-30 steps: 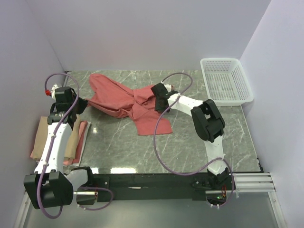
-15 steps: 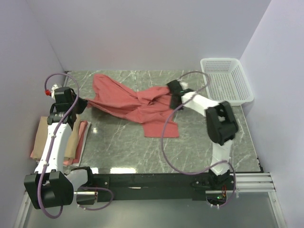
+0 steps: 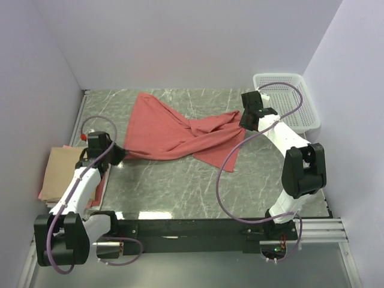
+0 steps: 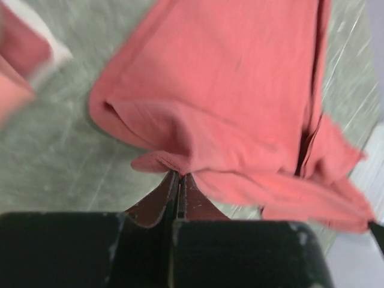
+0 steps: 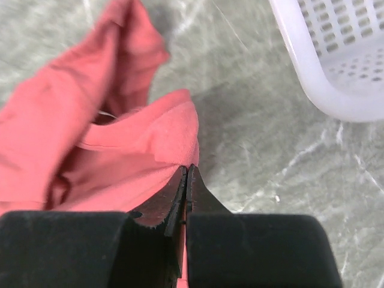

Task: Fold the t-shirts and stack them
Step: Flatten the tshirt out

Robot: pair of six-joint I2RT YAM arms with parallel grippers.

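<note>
A salmon-red t-shirt (image 3: 174,129) lies stretched across the middle of the marble table between my two grippers. My left gripper (image 3: 119,154) is shut on its left hem; in the left wrist view the fingertips (image 4: 180,175) pinch the folded edge of the shirt (image 4: 240,90). My right gripper (image 3: 245,120) is shut on the shirt's right end, beside the basket; in the right wrist view the tips (image 5: 187,169) bite the corner of the cloth (image 5: 120,138). A folded tan-beige t-shirt (image 3: 63,168) lies on a pink t-shirt (image 3: 101,183) at the table's left edge.
A white mesh basket (image 3: 282,99) stands at the back right corner, its rim (image 5: 312,78) close to the right gripper. Purple cables loop from both arms. White walls close off the left, back and right sides of the table.
The right gripper shut on the shirt and pulled it right and back toward the basket. The left gripper drew its end nearer. The bunched shirt is now spread out between them.
</note>
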